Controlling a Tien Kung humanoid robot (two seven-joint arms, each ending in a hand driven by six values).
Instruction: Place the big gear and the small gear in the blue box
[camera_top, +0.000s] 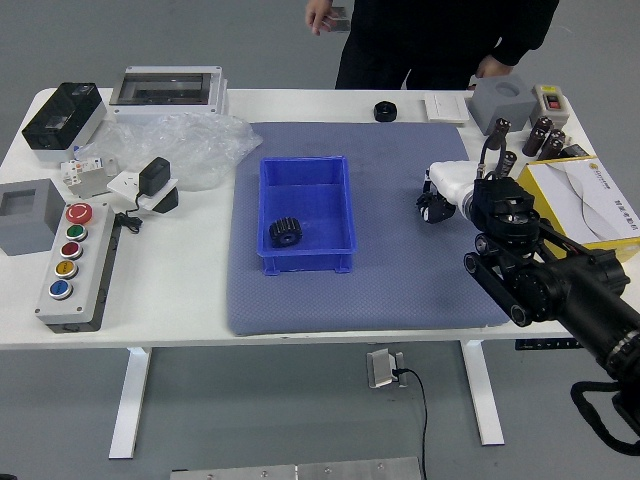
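The big white table (190, 300) holds a blue-gray mat (400, 290), and a person (440, 35) in black stands at its far side. The robot's right arm (570, 300) reaches in over the table and the mat. A yellow box (543, 203) with white paper on top is near that arm. The blue box (345, 215) sits on the mat, well apart from the right hand (435, 207). How open this hand is, or if it has hold of something, I cannot tell. One person's hand (320, 15) is up past the table, and the other (493, 67) is near a gray block (502, 104). A black toothed gear (286, 232) is in the blue box, near its left wall. A black round piece (385, 111) is outside, by the mat's far edge
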